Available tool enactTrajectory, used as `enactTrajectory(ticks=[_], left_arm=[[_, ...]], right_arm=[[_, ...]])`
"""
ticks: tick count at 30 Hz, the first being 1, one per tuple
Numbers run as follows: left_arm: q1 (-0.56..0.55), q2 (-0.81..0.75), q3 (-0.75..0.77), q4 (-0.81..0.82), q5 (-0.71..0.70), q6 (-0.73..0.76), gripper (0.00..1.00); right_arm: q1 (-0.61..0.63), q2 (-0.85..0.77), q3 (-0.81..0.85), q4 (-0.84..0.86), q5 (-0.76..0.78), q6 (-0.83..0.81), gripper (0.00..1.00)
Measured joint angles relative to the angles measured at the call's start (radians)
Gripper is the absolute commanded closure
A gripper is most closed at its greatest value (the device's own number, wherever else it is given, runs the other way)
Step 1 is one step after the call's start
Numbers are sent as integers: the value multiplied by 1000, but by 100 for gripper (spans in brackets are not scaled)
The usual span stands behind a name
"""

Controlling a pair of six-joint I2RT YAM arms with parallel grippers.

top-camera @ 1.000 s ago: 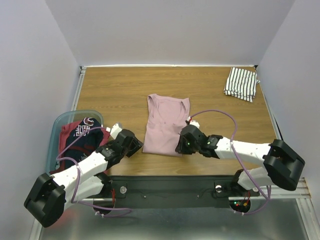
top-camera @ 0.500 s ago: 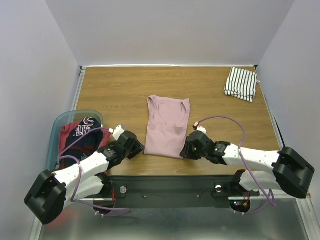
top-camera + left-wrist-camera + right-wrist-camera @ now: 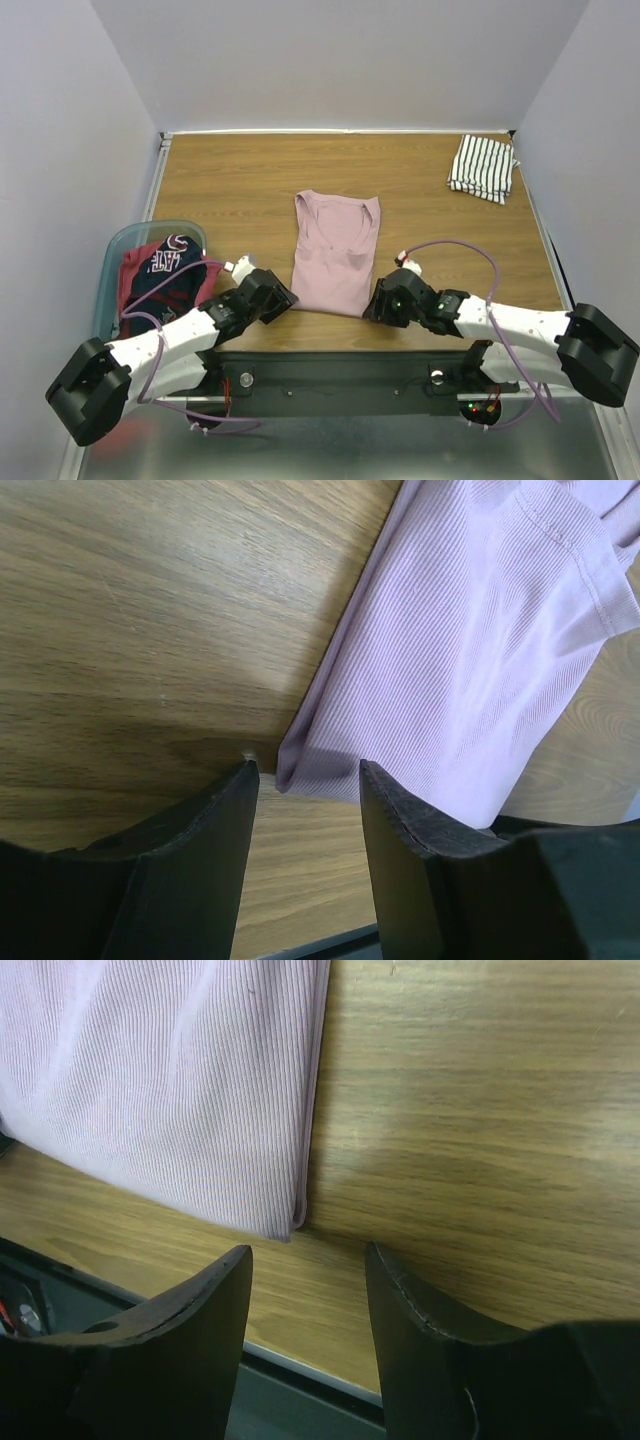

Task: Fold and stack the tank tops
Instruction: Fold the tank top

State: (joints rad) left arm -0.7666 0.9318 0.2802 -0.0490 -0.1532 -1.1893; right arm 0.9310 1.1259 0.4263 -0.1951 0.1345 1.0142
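Left gripper (image 3: 281, 296) jaws apart, empty, at near-left corner of pink top (image 3: 335, 250); right gripper (image 3: 377, 306) also spread, empty, at near-right corner; pink top flat mid-table (image 3: 230, 180); navy top (image 3: 165, 282), red top (image 3: 135, 262) in tub (image 3: 108, 262), left edge; striped top (image 3: 482, 166) folded, far-right corner.

You had both arms stretched low and forward, angled inward toward each other. The left gripper (image 3: 303, 805) stood with jaws apart, holding nothing; the right gripper (image 3: 308, 1285) likewise.
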Motion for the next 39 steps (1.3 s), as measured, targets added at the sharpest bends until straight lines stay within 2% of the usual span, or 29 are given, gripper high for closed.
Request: enactTrajectory(ticks=[9,14,18,20,21,22,23,29,36,39], left_arm=[[-45,32,-10,53,-11,-56,48],[-58,35,-14,59,-21,-80,56],[-59,35,-23,62,-26,-89,71],[-61,36,-27,58,-29,-87,83],[-63,36,-27,58,-29,-83,93],[-64,36,-27,57,-28,-80,93],[-65,35,-27,57,-28,-74,99],[-76,-11,-27,50,-23,-49,100],[-114,-85,-27,31,-12,-46,100],[-164,-100,-27,0,-15,-70,100]], right_arm=[[0,39,-11,97,-22,55,45],[0,70,-16,158,-27,77,53],[0,85,-16,169,-19,87,64],[0,90,-18,170,-14,90,73],[0,92,-18,169,-8,90,76],[0,93,-18,168,-5,87,79],[0,95,-18,165,2,81,85],[0,96,-8,145,21,20,99],[8,32,18,50,25,-63,100],[56,-15,18,-2,29,-69,100]])
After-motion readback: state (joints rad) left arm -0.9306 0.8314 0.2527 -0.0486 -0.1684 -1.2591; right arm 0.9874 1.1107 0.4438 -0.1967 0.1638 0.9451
